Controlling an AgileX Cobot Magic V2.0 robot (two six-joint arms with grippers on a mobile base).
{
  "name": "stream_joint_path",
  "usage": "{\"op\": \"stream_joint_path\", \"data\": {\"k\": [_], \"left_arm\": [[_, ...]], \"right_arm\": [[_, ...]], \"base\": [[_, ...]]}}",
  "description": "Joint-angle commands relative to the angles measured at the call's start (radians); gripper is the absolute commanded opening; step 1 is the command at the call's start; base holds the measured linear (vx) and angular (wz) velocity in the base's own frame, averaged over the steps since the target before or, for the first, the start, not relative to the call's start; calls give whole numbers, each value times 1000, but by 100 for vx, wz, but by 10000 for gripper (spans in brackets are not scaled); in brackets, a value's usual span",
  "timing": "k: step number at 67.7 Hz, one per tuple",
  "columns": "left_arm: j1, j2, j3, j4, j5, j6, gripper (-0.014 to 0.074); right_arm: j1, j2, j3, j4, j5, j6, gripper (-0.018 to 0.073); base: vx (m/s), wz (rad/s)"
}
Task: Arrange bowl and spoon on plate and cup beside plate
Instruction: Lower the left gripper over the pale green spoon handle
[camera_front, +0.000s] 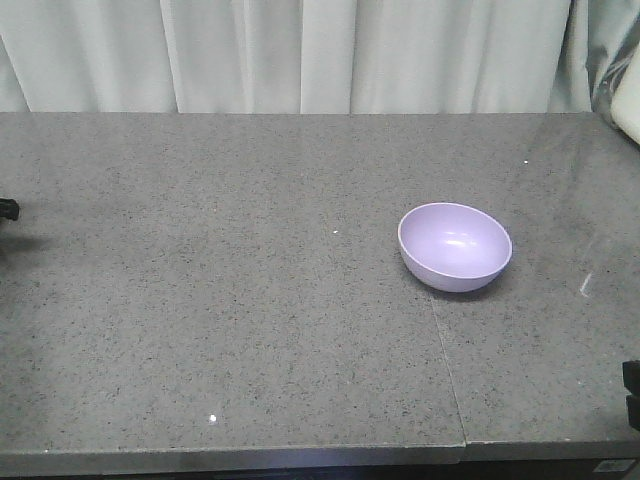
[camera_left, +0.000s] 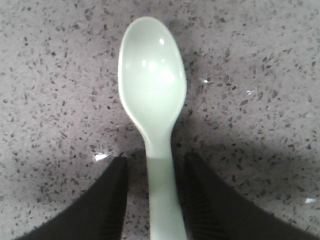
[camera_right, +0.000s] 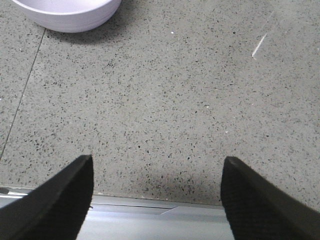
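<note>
The left gripper (camera_left: 152, 162) straddles the handle of the spoon (camera_left: 152, 90), which lies on the table (camera_left: 50, 75). Its jaws are parted, with a gap showing beside the handle. The right gripper (camera_right: 157, 165) hangs wide apart and empty at the table's near edge, the bowl (camera_front: 455, 245) ahead. Neither plate nor cup is in view. A clean pickup likely needs the jaws closing squarely on the handle before any lift.

No text, label, brand, number or sign is showing legibly in any view. The lavender bowl (camera_front: 455, 245), the mint-green spoon (camera_left: 152, 85) reaching ahead of the left gripper (camera_left: 154, 165), and the speckled grey tabletop (camera_front: 200, 300) are showing only plain, unprinted surfaces.
</note>
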Motion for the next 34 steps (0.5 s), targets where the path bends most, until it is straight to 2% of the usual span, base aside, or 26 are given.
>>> {"op": "stream_joint_path", "data": {"k": [1, 17, 29, 34], "left_arm": [[1, -52, -26, -5, -23, 7, 170], [1, -52, -26, -5, -24, 7, 67], [-5, -61, -26, -6, -17, 10, 55], [-15, -73, -26, -29, -17, 31, 57]], "right_arm": [[-5, 4, -34, -6, -51, -9, 527], [-5, 4, -34, -6, -51, -9, 527], [-5, 4, -34, -6, -51, -9, 527], [-5, 4, -34, -6, -51, -9, 527]], "base": [[0, 0], [0, 0], [0, 0], [0, 0]]}}
